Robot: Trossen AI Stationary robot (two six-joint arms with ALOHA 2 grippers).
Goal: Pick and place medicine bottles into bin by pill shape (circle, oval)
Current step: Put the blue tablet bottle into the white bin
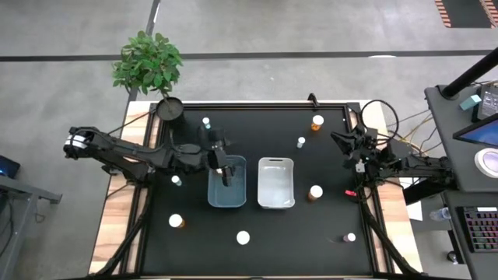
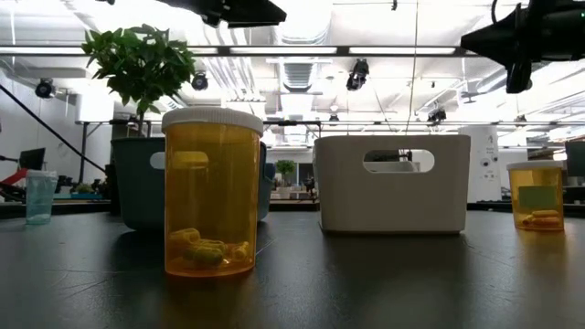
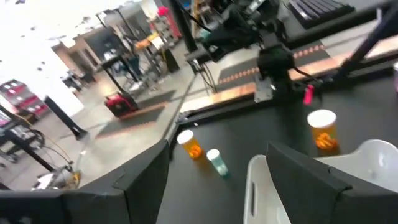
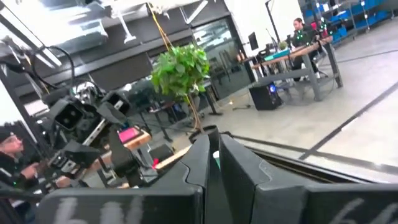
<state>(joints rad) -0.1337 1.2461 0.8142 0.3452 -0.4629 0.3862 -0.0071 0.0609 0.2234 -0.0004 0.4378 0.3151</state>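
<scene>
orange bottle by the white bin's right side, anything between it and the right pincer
Nothing visible does. In the high view the orange bottle stands on bare black mat just right of the white bin, and the right pincer, shut, waits up near the table's right edge with open mat between them.

Two bins — one blue, one white — eight capped bottles scattered on the table, one potted plant, and two robot arms.
</scene>
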